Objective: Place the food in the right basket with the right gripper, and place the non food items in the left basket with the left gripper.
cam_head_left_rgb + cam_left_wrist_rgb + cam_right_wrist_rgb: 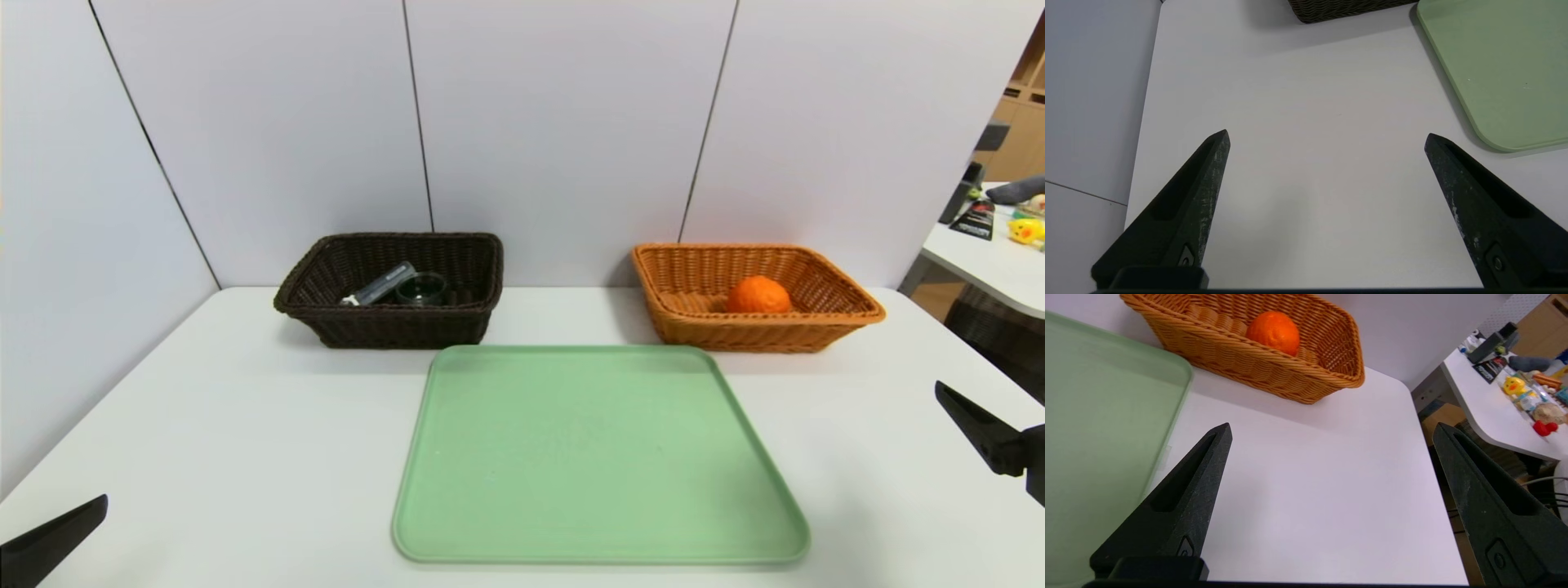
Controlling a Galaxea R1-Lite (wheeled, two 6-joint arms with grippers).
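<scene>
Left tool (1327,131): jaws wide apart, gripping nothing, above the tabletop (1323,183). Right tool (1332,424): likewise wide apart, nothing gripped, above the tabletop.

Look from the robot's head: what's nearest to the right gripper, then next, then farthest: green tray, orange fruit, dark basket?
1. Green tray, just left of the right gripper.
2. Orange fruit, inside the tan basket.
3. Dark basket, far left.
</scene>
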